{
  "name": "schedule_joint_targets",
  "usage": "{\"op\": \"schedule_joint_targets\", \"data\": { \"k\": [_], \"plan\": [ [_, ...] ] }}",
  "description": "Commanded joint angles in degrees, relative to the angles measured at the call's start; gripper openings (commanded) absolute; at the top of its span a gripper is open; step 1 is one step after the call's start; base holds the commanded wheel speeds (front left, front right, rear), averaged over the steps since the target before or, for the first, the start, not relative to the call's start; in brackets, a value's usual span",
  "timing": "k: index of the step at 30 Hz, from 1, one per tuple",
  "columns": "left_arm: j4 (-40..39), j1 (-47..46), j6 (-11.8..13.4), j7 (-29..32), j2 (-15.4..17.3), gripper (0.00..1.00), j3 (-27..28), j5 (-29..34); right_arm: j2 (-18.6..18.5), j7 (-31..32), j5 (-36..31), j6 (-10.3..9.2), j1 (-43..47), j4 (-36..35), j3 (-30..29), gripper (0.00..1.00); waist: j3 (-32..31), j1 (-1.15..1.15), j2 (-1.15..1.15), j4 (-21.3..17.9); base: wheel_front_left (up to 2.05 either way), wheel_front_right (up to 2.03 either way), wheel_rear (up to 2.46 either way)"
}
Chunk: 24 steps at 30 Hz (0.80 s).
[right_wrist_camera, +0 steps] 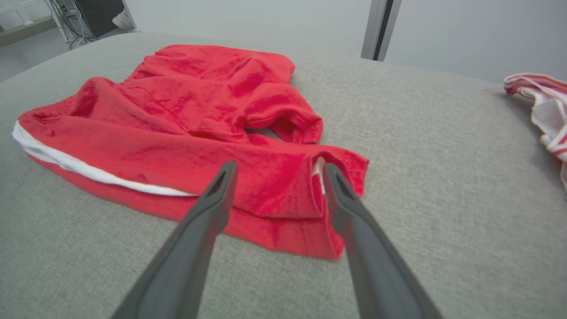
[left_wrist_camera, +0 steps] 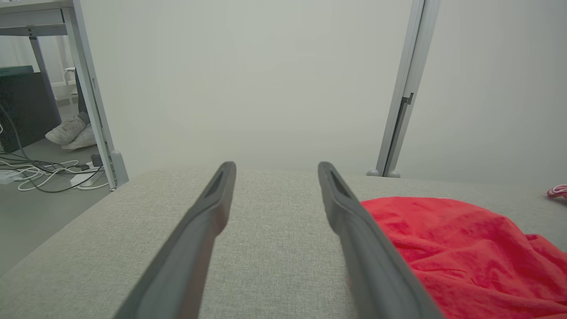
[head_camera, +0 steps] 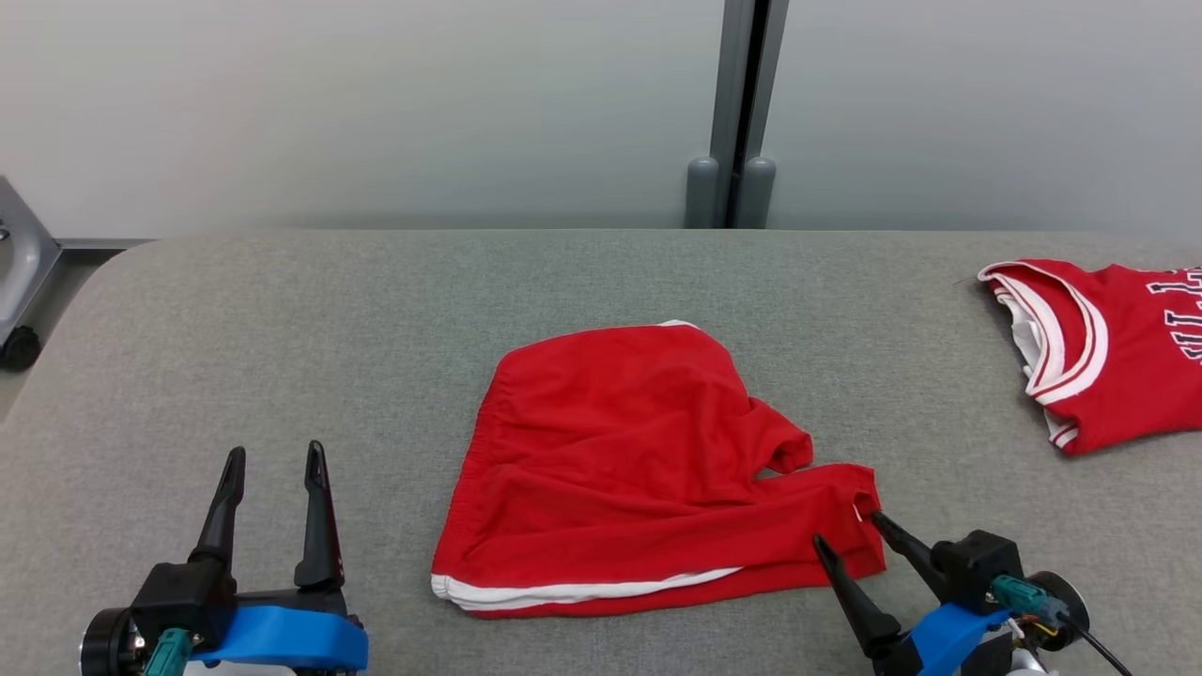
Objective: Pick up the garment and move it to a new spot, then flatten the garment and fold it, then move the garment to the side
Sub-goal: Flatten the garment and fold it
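One garment [head_camera: 620,469] corner at right gripper [head_camera: 846,528]

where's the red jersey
In the head view the red jersey lies at the far right of the grey table, apart from the red shorts mid-table.

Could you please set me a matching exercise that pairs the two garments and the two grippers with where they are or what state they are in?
Column one:
1. red shorts
2. red jersey
3. left gripper
4. right gripper

Column two:
A. open, fingertips at a leg hem
B. at the right end of the grey table, cut off by the head view's edge
C. open over bare grey surface, apart from any cloth
D. rumpled mid-table, white trim along the near edge

Pairs: 1-D, 2-B, 3-C, 4-A
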Motion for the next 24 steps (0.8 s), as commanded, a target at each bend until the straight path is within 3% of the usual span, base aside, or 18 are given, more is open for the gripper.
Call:
{"op": "schedule_joint_targets", "data": {
  "k": [1, 16, 17, 18, 24],
  "plan": [
    [0.2, -0.7, -0.2, -0.3, -0.1, 1.0, 0.0, 0.3, -0.7, 0.5, 0.2, 0.01, -1.2, 0.8, 0.7, 1.0, 0.2, 0.0, 0.0, 0.5, 0.0, 0.0, 0.0],
    [0.5, -1.8, -0.4, -0.3, -0.1, 1.0, -0.3, 0.1, -1.5, 1.5, 2.4, 0.01, -9.6, 12.8, 6.7, 1.0, 1.9, 0.0, 0.0, 3.1, 0.0, 0.0, 0.0],
    [0.6, -1.8, -0.4, -0.3, -0.1, 1.0, -0.3, 0.1, -1.3, 1.3, 3.0, 0.01, -10.2, 13.4, 7.2, 0.15, 1.9, 0.0, 0.0, 3.2, 0.0, 0.0, 0.0],
    [0.7, -2.0, -0.4, -0.3, -0.1, 1.0, -0.3, 0.0, -1.5, 0.8, 3.4, 0.01, -10.8, 14.2, 7.7, 0.0, 2.0, 0.0, 0.0, 3.3, 0.0, 0.0, 0.0],
    [1.0, -0.9, -0.2, -0.3, -0.1, 1.0, -0.1, -0.2, -1.9, -1.7, 6.0, 0.01, -10.9, 15.2, 10.7, 0.0, 0.8, 0.0, 0.0, 2.6, 0.0, 0.0, 0.0]
  ]
}}
